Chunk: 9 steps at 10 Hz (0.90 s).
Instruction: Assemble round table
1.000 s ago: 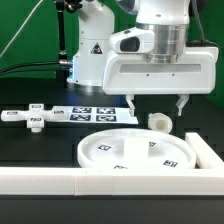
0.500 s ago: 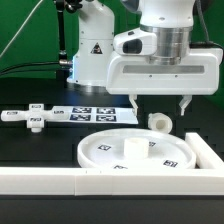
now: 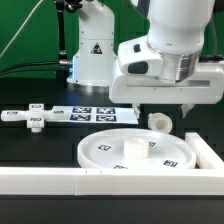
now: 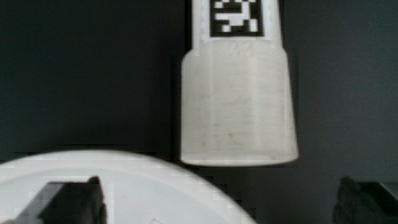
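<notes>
The large round disc (image 3: 135, 153) lies flat near the front wall, tags up, with a small raised hub at its middle. The short post (image 3: 160, 122) lies just behind it, on the exterior view's right. The cross-shaped foot piece (image 3: 34, 119) lies far off on the exterior view's left. My gripper (image 3: 163, 107) hangs open and empty just above the post. In the wrist view the post (image 4: 237, 105) lies lengthwise, tagged at its far end, with the disc's rim (image 4: 125, 190) under one dark finger (image 4: 71, 203). The gripper (image 4: 217, 205) holds nothing.
The marker board (image 3: 95, 115) lies behind the disc. The long white border wall (image 3: 50, 181) runs along the front and turns up the exterior view's right side (image 3: 208, 152). The arm's white base (image 3: 92, 55) stands at the back.
The gripper has shifted a little toward the exterior view's right and tilted, with its fingers slightly lower over the post. The parts have not moved.
</notes>
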Available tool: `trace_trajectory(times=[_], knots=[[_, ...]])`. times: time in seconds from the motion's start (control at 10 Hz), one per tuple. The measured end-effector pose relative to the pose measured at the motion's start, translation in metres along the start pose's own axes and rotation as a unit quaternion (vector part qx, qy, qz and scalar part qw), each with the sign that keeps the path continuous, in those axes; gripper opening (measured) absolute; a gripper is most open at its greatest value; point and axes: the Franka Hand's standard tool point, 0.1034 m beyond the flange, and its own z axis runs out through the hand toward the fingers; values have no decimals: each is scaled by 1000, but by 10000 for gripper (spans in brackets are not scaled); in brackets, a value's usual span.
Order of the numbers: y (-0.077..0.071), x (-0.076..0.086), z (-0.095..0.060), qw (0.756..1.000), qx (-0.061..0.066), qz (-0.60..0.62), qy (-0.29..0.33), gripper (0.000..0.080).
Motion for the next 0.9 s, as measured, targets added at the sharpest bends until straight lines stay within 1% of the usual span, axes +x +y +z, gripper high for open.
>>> trace_trajectory(times=[0.1, 0.3, 0.4, 0.5, 0.6, 0.8, 0.9], knots=[[1, -4, 2, 999, -3, 0, -37, 649], [0, -5, 6, 996, -7, -1, -94, 649], [0, -9, 8, 991, -11, -1, -135, 649], [-1, -10, 10, 985, -15, -2, -174, 649], [-2, -7, 13, 980, -16, -2, -199, 649], [-4, -10, 22, 965, -12, -1, -261, 649], [-4, -9, 28, 960, -12, -2, -279, 649]])
